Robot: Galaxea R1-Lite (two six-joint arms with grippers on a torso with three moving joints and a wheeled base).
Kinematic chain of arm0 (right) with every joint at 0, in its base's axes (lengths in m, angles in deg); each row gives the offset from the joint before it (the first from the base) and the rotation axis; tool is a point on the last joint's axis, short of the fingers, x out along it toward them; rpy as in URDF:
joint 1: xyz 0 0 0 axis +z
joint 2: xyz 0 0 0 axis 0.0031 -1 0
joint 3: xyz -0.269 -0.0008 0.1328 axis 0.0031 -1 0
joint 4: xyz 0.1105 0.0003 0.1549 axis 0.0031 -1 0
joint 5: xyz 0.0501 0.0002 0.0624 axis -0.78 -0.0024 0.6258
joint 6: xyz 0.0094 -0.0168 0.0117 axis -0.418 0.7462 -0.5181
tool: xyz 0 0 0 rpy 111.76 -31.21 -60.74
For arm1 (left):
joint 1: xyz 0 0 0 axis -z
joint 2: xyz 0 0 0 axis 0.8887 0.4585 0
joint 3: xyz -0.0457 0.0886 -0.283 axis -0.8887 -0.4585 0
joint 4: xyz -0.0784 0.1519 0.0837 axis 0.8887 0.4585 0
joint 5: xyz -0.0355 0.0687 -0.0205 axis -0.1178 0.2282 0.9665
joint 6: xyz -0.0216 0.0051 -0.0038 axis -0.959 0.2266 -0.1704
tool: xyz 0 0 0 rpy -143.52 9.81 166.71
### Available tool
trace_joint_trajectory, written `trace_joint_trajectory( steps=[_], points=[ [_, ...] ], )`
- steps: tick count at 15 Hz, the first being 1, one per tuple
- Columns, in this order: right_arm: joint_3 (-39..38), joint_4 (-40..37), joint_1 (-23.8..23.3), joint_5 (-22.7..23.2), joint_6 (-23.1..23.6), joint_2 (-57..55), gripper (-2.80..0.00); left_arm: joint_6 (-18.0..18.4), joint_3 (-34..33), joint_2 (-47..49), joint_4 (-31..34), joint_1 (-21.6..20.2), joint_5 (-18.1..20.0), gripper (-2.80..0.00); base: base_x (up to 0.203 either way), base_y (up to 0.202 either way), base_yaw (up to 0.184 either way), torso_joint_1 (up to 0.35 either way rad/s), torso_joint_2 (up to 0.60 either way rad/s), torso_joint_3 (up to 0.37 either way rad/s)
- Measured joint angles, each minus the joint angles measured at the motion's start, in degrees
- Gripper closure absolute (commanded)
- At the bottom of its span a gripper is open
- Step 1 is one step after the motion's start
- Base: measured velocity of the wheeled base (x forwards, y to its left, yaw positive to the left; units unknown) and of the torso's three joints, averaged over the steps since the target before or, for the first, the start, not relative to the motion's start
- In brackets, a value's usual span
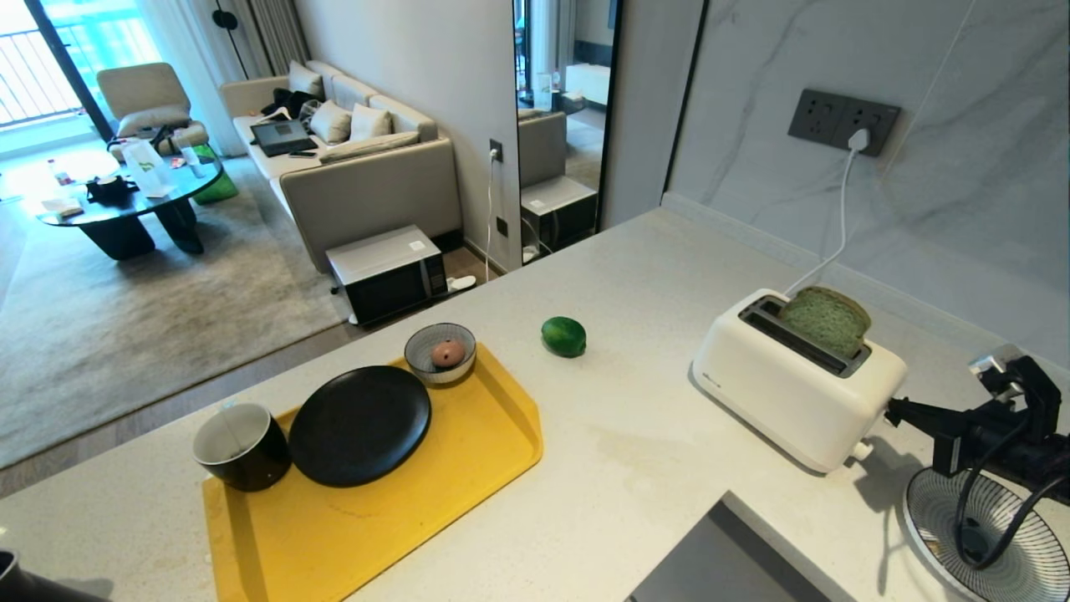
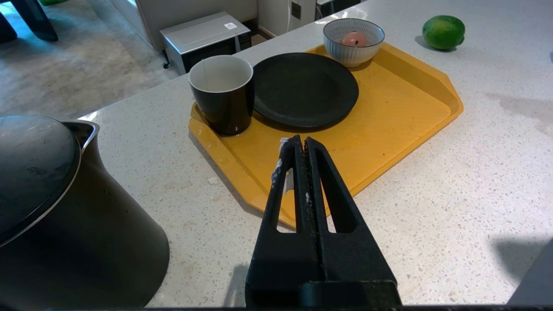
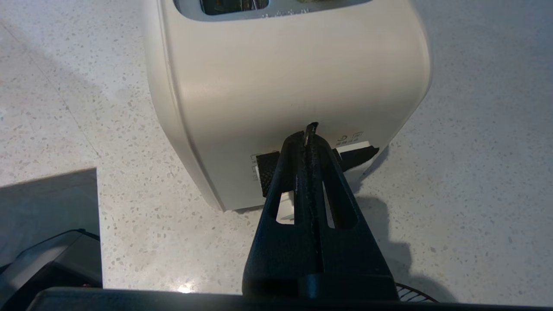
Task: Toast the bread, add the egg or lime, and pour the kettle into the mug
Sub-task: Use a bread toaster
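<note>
Head view: bread (image 1: 826, 318) upright in toaster (image 1: 794, 385), right claw (image 1: 893, 412) closed, empty, at its end

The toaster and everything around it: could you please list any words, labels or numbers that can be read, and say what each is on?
None can be read.
Toaster: small blue mark low on its side, too small to read.
Toaster's end panel: tiny grey symbols above the lever, by the shut right tool, blurred.
Microwave on the floor: white sticker on top, illegible.
</note>
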Motion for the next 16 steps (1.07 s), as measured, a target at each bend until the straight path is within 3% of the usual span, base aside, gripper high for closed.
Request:
trace_joint_trajectory(
  steps=[16],
  points=[
    [2.21,-0.11,-0.06,0.01,-0.13,-5.78,0.0,-0.02,0.0,0.0,0.0,0.0,-0.01,0.0,0.0,0.0,0.0,0.0,0.0,0.0]
  ],
)
